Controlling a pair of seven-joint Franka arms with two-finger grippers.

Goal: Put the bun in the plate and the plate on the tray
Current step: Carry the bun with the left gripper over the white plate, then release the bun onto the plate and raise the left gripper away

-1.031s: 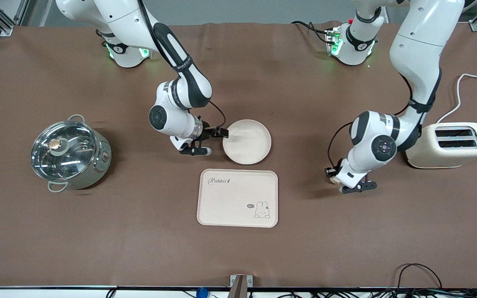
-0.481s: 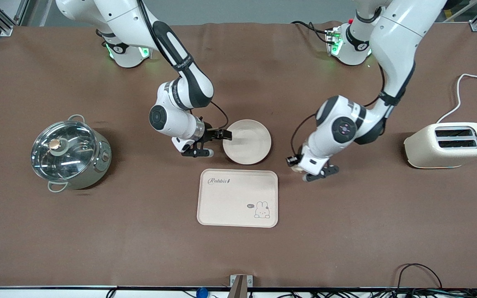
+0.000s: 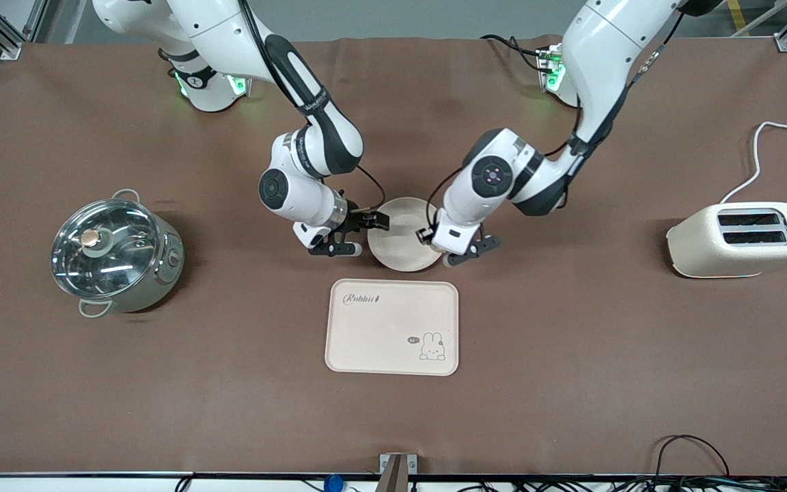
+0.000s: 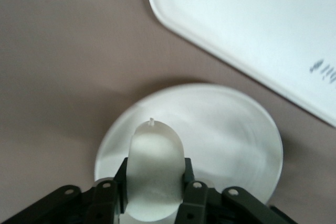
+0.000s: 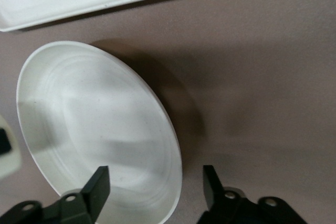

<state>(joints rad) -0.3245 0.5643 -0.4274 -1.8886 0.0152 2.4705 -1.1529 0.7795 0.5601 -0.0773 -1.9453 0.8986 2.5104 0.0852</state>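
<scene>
Brown table (toaster, pot).

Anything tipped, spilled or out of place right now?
Nothing stands out. The plate sits flat beside the tray. The left gripper holds the bun over the plate; the right gripper straddles its rim, open.

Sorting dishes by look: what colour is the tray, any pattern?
Cream tray, with "Rabbit" lettering and a small cartoon rabbit; front view shows it best.
</scene>
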